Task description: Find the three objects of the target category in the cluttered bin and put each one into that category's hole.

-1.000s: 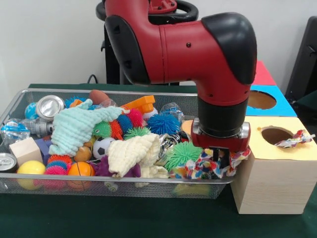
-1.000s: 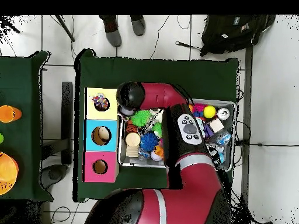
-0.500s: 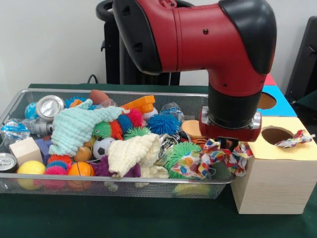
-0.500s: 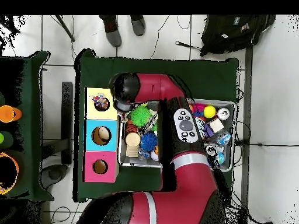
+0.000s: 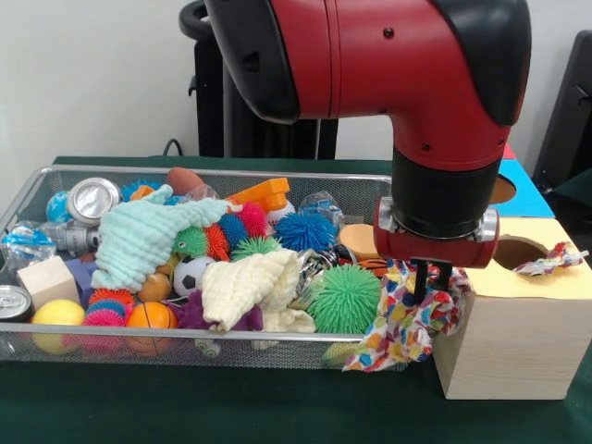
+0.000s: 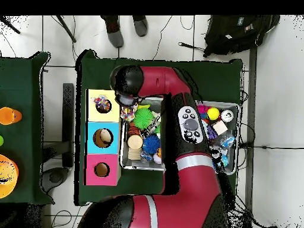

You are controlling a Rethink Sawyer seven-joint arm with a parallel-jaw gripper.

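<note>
Colourful cloth [image 5: 407,319] hangs pinched in the gripper [image 5: 432,277], at nine o'clock from the yellow box [image 5: 518,319]; one cloth [image 5: 552,260] already there.

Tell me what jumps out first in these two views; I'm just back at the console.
The big red arm fills the front view, its gripper holding a multicoloured cloth that dangles over the wire bin's end beside the yellow-topped wooden box. Another patterned scrap already lies at that box's hole. The bin is crammed with spiky balls, cans and towels.
</note>
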